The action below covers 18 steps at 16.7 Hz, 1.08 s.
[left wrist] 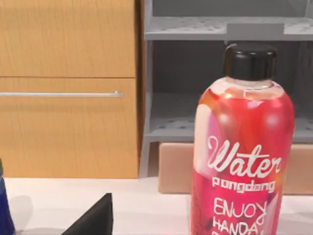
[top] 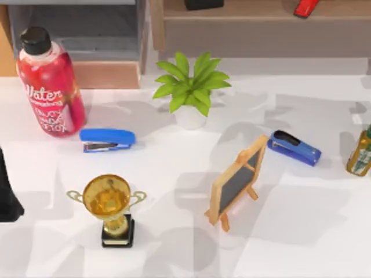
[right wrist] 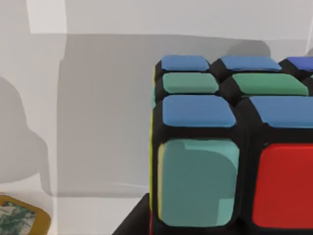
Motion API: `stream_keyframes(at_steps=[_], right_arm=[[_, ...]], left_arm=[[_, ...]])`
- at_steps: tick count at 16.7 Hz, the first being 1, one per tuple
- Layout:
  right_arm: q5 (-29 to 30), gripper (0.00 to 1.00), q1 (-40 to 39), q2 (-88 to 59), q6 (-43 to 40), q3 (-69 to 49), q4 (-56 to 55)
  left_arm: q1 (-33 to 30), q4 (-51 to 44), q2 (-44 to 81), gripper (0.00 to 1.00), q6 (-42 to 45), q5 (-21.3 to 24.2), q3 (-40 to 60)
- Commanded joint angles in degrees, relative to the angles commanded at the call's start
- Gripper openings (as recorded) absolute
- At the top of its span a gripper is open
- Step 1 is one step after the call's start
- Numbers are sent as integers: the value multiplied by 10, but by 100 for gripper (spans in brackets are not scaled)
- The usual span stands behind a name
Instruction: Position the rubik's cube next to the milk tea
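The cube (right wrist: 230, 142) sits right against the right wrist camera, just above a dark finger (right wrist: 134, 220) edge; whether the fingers pinch it I cannot tell. Left arm (top: 8, 191) sits parked at the table's (top: 301, 231) left edge, near the bottle (top: 49, 87).

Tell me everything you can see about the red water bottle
The water bottle is translucent red plastic with pink swirls, a black screw cap and white lettering reading "Water pongdang". It stands capped at the table's far left, in front of a grey shelf unit, with the blue stapler just to its right, not touching. The left wrist view shows it up close.
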<state>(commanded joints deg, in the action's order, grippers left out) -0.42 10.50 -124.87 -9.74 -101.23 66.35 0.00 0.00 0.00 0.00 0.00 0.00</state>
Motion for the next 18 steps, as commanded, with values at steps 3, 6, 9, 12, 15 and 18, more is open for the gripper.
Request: stream_keyframes(at_steps=[3,6,9,12,15,18], right_arm=[[0,30,0,0,0,0,0],[0,53,0,0,0,0,0],[0,75,0,0,0,0,0],[0,98,0,0,0,0,0],[0,100,0,0,0,0,0],[0,100,0,0,0,0,0]], left_arm=[[0,0,0,100,0,0,0],[0,0,0,100,0,0,0],[0,0,0,100,0,0,0],[0,0,0,100,0,0,0],[0,0,0,100,0,0,0],[0,0,0,100,0,0,0]])
